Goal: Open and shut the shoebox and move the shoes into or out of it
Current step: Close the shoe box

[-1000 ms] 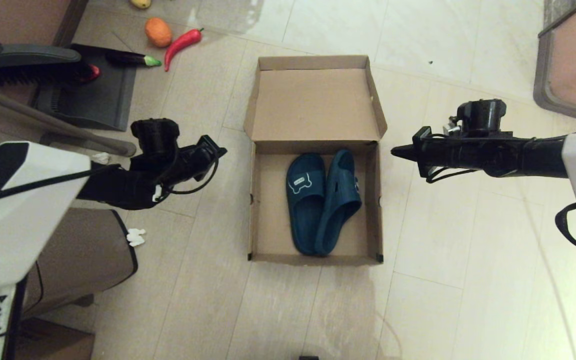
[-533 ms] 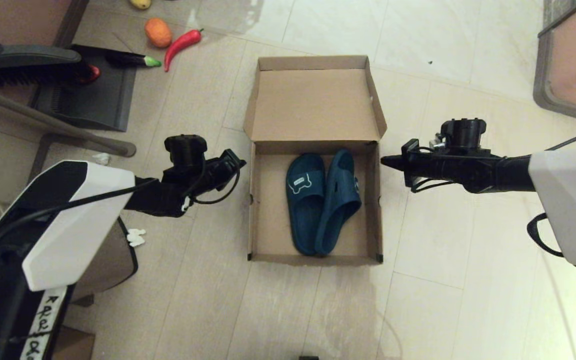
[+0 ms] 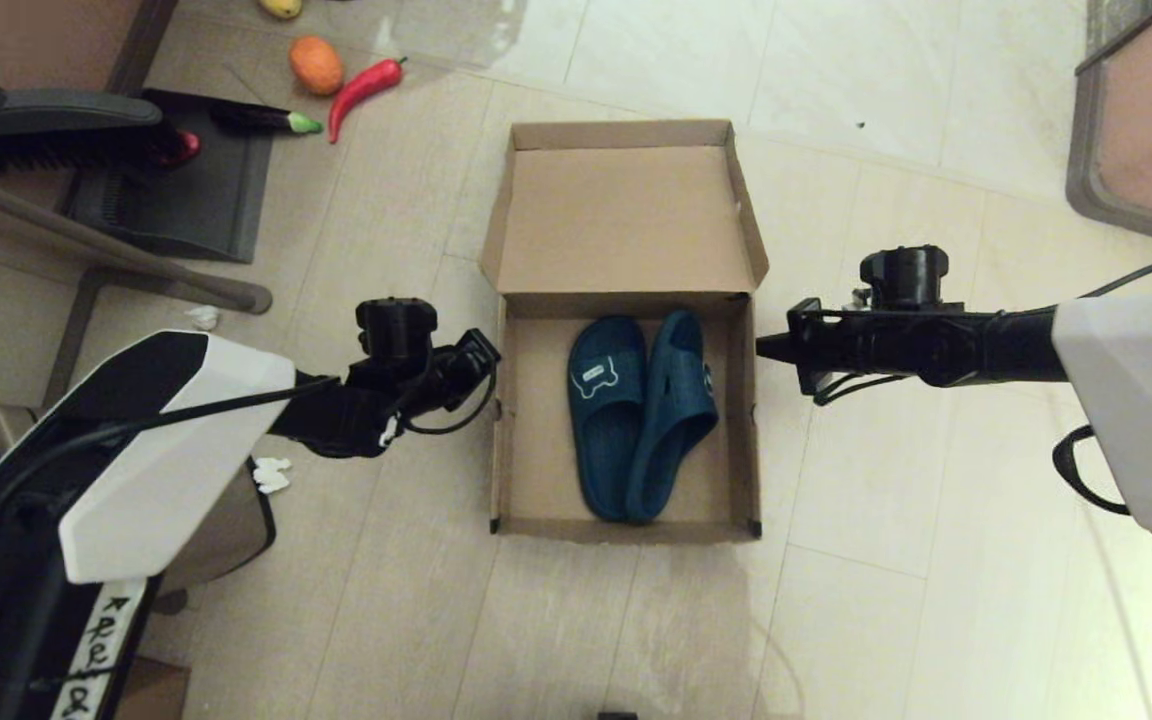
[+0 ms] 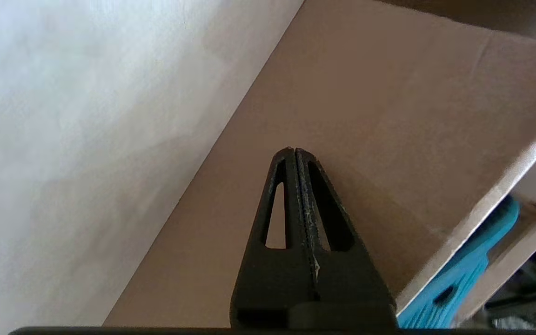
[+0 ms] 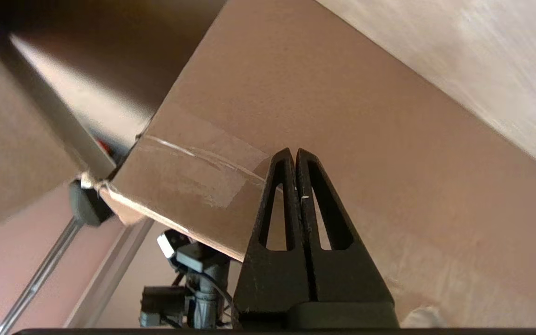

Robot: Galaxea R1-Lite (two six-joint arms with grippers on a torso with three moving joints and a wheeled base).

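Head view: the shoebox [image 3: 546,420] sits open on the floor [image 3: 886,500], lid [image 3: 626,215] folded back. The shoes [image 3: 636,415] lie inside, one overlapping and partly hiding the other. Left end effector [image 3: 484,350] is at the left wall, right end effector [image 3: 764,347] at the right wall; each has its fingers pressed together, empty. Contact with the cardboard is visible.
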